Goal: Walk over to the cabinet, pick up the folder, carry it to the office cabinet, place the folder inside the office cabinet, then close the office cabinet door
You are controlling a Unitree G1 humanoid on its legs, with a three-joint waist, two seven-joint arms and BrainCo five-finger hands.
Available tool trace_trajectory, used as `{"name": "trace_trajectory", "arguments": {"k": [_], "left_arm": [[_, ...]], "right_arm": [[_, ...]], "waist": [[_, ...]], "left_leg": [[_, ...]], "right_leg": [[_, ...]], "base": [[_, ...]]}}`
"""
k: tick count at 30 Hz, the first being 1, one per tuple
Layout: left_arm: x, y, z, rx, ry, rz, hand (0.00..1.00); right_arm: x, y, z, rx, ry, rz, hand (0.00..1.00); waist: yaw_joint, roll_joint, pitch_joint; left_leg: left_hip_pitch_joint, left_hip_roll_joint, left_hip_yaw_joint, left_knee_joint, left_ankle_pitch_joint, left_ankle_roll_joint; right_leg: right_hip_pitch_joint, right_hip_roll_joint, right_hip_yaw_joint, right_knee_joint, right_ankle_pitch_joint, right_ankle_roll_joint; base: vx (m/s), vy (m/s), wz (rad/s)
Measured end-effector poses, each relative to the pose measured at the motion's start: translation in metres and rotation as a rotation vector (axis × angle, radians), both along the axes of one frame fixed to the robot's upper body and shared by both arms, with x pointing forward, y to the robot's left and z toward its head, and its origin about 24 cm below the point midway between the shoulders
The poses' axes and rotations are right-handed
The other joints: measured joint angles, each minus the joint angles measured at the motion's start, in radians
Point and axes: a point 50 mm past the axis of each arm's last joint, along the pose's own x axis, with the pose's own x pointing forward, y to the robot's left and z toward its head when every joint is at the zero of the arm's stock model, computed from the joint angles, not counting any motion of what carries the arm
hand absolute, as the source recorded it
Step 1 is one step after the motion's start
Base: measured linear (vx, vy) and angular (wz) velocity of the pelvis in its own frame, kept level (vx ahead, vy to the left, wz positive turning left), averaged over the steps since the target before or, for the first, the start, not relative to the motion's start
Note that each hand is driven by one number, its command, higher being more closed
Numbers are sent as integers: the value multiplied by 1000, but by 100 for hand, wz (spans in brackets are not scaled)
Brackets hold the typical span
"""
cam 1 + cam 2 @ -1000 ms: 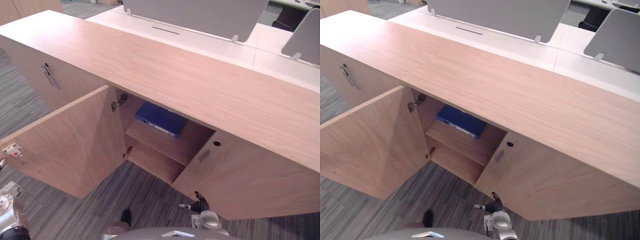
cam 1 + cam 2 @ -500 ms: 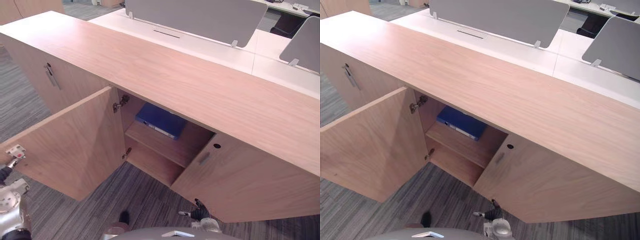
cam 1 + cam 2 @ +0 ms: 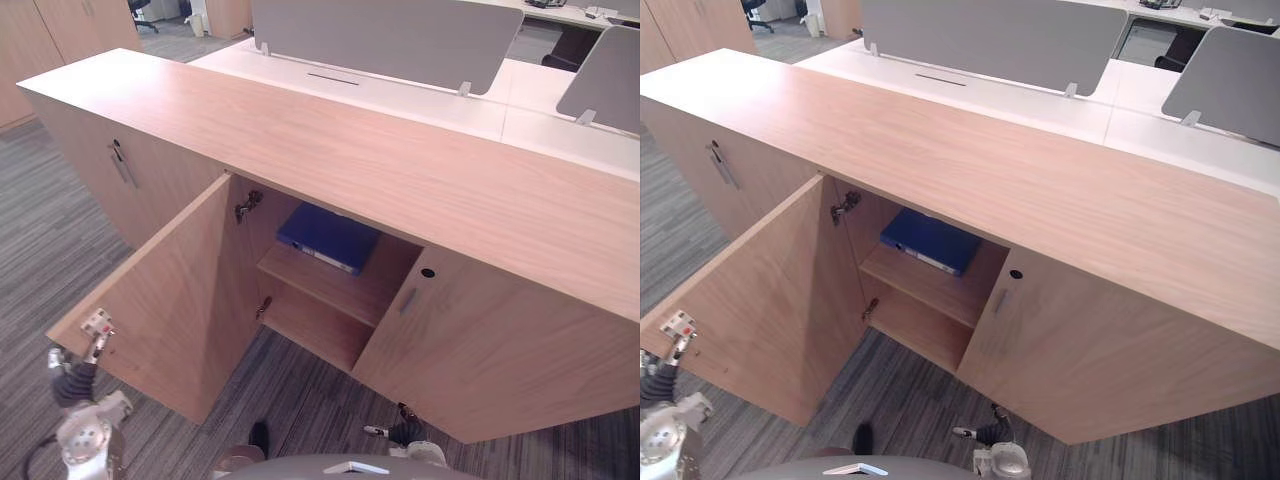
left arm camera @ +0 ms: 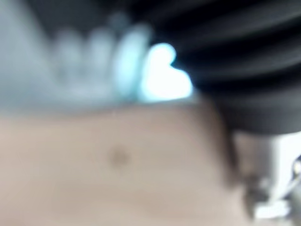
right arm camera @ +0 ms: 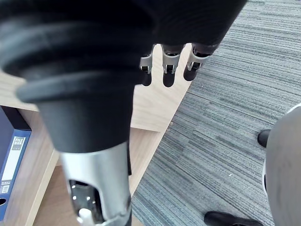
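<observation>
stereo eyes above cabinet (image 3: 400, 160), wrist cameras close

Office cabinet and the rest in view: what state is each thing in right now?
Left door: swung wide open.
Right door: shut.
Far-left door: shut.
Blue folder: lying flat on the upper shelf inside.
Left hand: at the open door's outer edge.
Right hand: hanging low, open, holding nothing.

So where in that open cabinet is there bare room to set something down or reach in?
The lower shelf is bare, from the open door across to the shut door. On the upper shelf the blue folder takes the back; the front strip is free. The long cabinet top is bare too.
</observation>
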Motion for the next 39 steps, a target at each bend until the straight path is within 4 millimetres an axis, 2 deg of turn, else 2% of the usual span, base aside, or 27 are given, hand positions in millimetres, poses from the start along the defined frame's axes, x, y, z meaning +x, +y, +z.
{"name": "trace_trajectory", "arguments": {"k": [3, 10, 15, 20, 27, 28, 31, 32, 33, 34, 35, 36, 37, 38, 39], "left_arm": [[-1, -19, -11, -42, 31, -59, 0], [-6, -18, -15, -33, 62, -68, 0], [-10, -27, -22, -48, 93, -105, 0], [-13, -39, -26, -58, 104, -154, 0], [-17, -60, -33, -101, 116, -208, 0], [-19, -64, -35, -114, 118, -211, 0], [-24, -76, -39, -141, 128, -254, 0], [-24, -78, -42, -150, 152, -275, 0], [-28, -84, -51, -175, 198, -294, 0], [-34, -90, -56, -188, 219, -299, 0], [-42, -99, -66, -215, 291, -330, 0], [-45, -107, -70, -225, 329, -370, 0], [-45, -110, -70, -205, 346, -407, 0], [-40, -116, -68, -178, 354, -488, 0], [-37, -129, -67, -196, 357, -565, 0]], "right_arm": [[0, 1, 0, -1, 0, 4, 0], [1, 0, 0, -1, -3, -7, 0], [0, -4, 0, -6, -2, -16, 0], [-4, -7, 1, -10, -5, -37, 0], [-2, -12, 4, -23, -23, -39, 0], [-2, -13, 4, -23, -26, -43, 0], [-1, -16, 7, -29, -45, -48, 0], [-1, -13, 6, -19, -44, -47, 0], [-2, -7, 5, -4, -44, -47, 0], [-2, -10, 7, -14, -52, -43, 0], [0, -13, 9, -19, -67, -46, 0], [1, -14, 10, -18, -79, -50, 0], [1, -13, 11, -14, -83, -52, 0], [-1, -3, 8, 11, -76, -56, 0], [1, -5, 9, 9, -85, -54, 0]], "waist": [[0, 1, 2], [-1, 4, -3], [-2, 28, -5], [-6, 41, -4], [-37, 58, -10], [-41, 59, -13], [-52, 80, -24], [-67, 50, -28], [-72, 35, -30], [-71, 50, -31], [-80, 51, -36], [-97, 57, -51], [-106, 50, -52], [-125, 7, -66], [-121, 24, -66]], "left_leg": [[-5, 0, 12, 0, 1, 1], [1, -3, 33, 0, 5, 0], [4, 4, 54, 0, 7, 1], [0, 12, 79, 0, 7, 6], [-25, 10, 114, 0, 5, 5], [-31, 4, 139, 8, 19, 27], [-35, -7, 167, 0, -3, 16], [-47, -28, 185, 31, -25, 17], [-73, -26, 200, 209, -88, 128], [-56, -9, 200, 208, -141, 80], [-12, -18, 255, 133, -147, 48], [17, -33, 291, 56, -133, 32], [24, -42, 298, 24, -129, 22], [-6, -67, 302, 67, -122, 42], [0, -39, 305, 137, -171, 74]], "right_leg": [[-13, 0, 21, 4, 1, 2], [-15, -6, 43, 3, 22, 8], [-25, -4, 65, 3, 29, 5], [-47, 0, 98, 10, 30, 7], [-93, 0, 159, 18, 30, 5], [-111, -14, 171, 13, 36, -5], [-126, -15, 210, 4, 42, -17], [-143, -51, 217, 2, 44, -33], [-161, -78, 246, 14, 49, -26], [-163, -60, 270, 10, 51, -26], [-171, -67, 309, 8, 50, -32], [-195, -67, 324, 23, 44, -41], [-215, -64, 324, 35, 40, -48], [-263, -108, 334, 52, 27, -53], [-277, -79, 353, 56, 32, -44]], "base": [[-17, 0, -10], [-4, -1, -8], [-38, -4, -11], [-58, 11, -15], [-53, 46, -11], [-19, 103, -39], [4, 93, -20], [7, 172, -30], [39, 152, -55], [74, 165, -91], [44, 105, -75], [-1, 105, -51], [-77, 95, -11], [-34, 119, -30], [-1, 129, -41]]}}
